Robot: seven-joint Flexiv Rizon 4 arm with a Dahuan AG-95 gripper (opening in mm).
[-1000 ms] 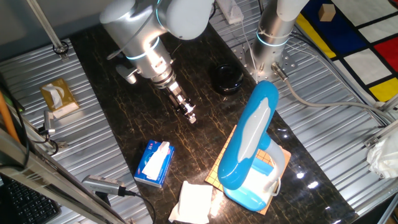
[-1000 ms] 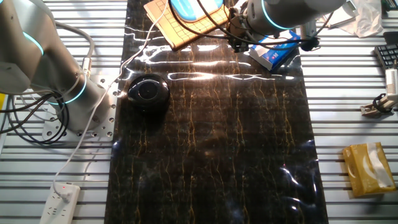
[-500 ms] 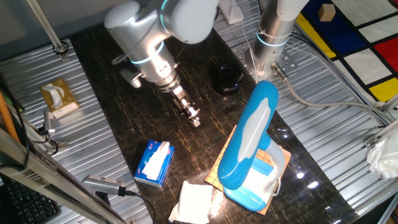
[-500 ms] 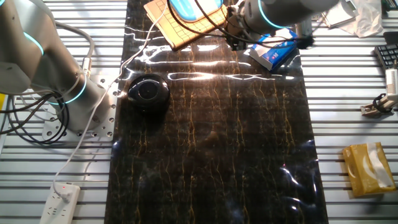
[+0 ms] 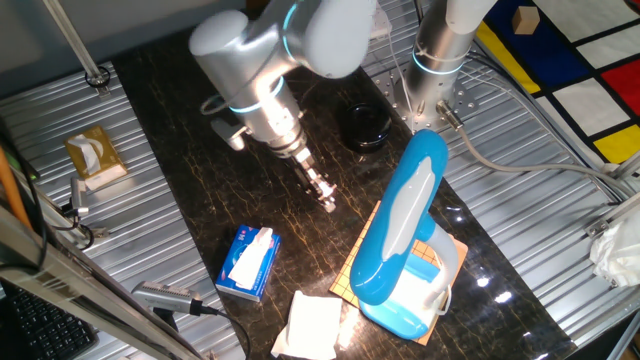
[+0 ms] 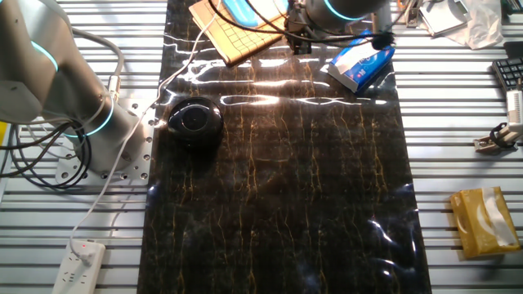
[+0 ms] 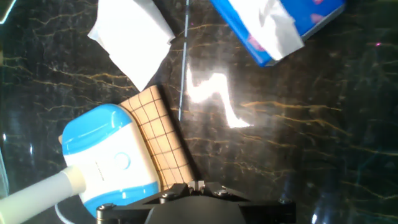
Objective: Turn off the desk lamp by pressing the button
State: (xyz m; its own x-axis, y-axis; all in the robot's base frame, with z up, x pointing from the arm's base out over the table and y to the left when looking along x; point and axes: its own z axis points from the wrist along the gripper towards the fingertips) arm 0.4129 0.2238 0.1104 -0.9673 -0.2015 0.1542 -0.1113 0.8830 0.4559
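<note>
The desk lamp (image 5: 412, 215) is glossy sky-blue with a long white panel on its arm. Its white-blue base (image 5: 405, 305) stands on a wooden grid board (image 5: 443, 262) at the front right of the dark mat. In the hand view the base (image 7: 106, 158) is at the lower left, with a round button (image 7: 122, 160) on its white top. My gripper (image 5: 327, 203) hangs over the mat left of the lamp arm, apart from it. Its fingertips look pressed together and hold nothing. In the other fixed view the lamp (image 6: 243, 10) is at the top edge.
A small blue tissue pack (image 5: 247, 262) and a white napkin (image 5: 310, 325) lie on the mat's near end. A black round object (image 5: 365, 125) sits by my arm's base (image 5: 432, 75). A yellow tissue box (image 5: 95, 157) stands off the mat at left.
My gripper has moved to the right and a little forward across the mat, closer to the lamp. The lamp and other objects have not moved.
</note>
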